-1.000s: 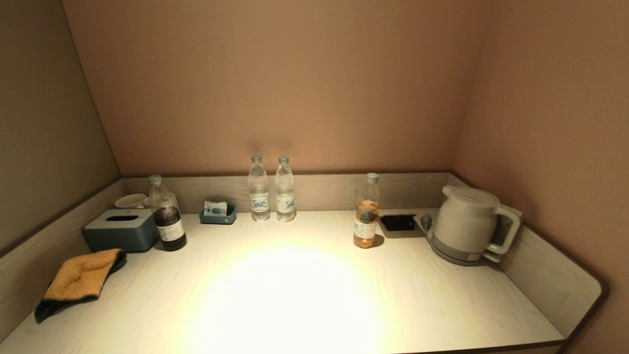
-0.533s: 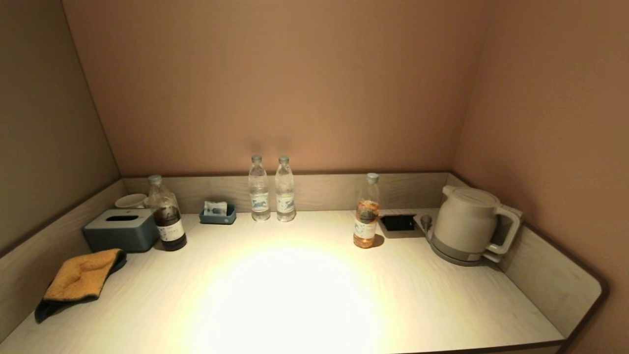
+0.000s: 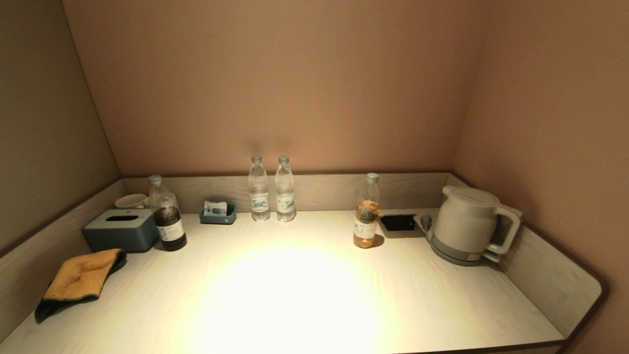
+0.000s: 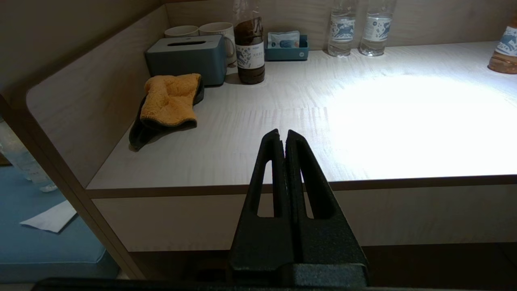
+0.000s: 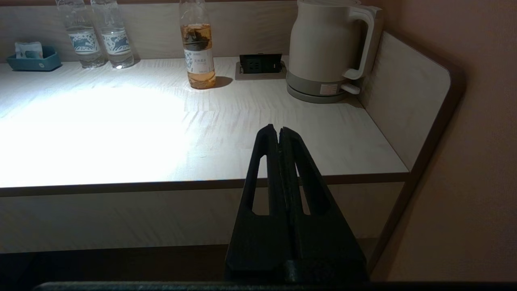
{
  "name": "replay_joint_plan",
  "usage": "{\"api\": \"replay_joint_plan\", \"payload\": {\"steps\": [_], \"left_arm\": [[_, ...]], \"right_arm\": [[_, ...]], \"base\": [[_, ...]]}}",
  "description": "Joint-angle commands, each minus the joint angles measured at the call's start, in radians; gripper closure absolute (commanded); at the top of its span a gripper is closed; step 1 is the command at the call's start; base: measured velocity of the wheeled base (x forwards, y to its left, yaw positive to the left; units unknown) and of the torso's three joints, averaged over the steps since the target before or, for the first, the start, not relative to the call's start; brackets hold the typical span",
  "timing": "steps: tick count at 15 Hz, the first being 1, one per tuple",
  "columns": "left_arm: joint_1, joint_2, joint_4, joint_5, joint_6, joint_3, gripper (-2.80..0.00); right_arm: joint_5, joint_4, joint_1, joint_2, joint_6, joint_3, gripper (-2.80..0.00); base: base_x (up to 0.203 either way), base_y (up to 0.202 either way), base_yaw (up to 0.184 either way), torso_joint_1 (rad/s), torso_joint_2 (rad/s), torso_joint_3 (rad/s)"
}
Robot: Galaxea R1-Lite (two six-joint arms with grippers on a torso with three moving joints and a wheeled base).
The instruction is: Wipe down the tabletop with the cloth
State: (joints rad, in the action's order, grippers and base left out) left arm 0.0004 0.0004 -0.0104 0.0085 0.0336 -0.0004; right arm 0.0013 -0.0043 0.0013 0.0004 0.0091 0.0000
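Observation:
The yellow-orange cloth [image 3: 81, 279] with a dark underside lies crumpled at the left side of the pale wood-grain tabletop [image 3: 295, 295], against the raised rim. It also shows in the left wrist view [image 4: 169, 101]. Neither gripper shows in the head view. My left gripper [image 4: 283, 133] is shut and empty, held in front of the tabletop's near edge, apart from the cloth. My right gripper [image 5: 278, 130] is shut and empty, in front of the near edge toward the right side.
At the back stand a grey-blue tissue box [image 3: 120, 229], a dark bottle [image 3: 168, 216], mugs [image 3: 130, 200], a small teal tray [image 3: 217, 214], two water bottles [image 3: 271, 189], an amber bottle [image 3: 367, 212], a socket panel [image 3: 398, 222] and a white kettle [image 3: 469, 223].

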Motion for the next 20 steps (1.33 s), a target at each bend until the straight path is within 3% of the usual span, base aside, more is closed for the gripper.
{"api": "replay_joint_plan", "payload": {"steps": [1, 20], "left_arm": [[0.001, 0.0, 0.0, 0.001, 0.0, 0.0, 0.0], [0.001, 0.0, 0.0, 0.001, 0.0, 0.0, 0.0]], "right_arm": [[0.0, 0.0, 0.0, 0.0, 0.0, 0.0, 0.0], [0.0, 0.0, 0.002, 0.001, 0.003, 0.0, 0.0]], "base": [[0.0, 0.0, 0.0, 0.0, 0.0, 0.0], [0.0, 0.0, 0.0, 0.0, 0.0, 0.0]]}}
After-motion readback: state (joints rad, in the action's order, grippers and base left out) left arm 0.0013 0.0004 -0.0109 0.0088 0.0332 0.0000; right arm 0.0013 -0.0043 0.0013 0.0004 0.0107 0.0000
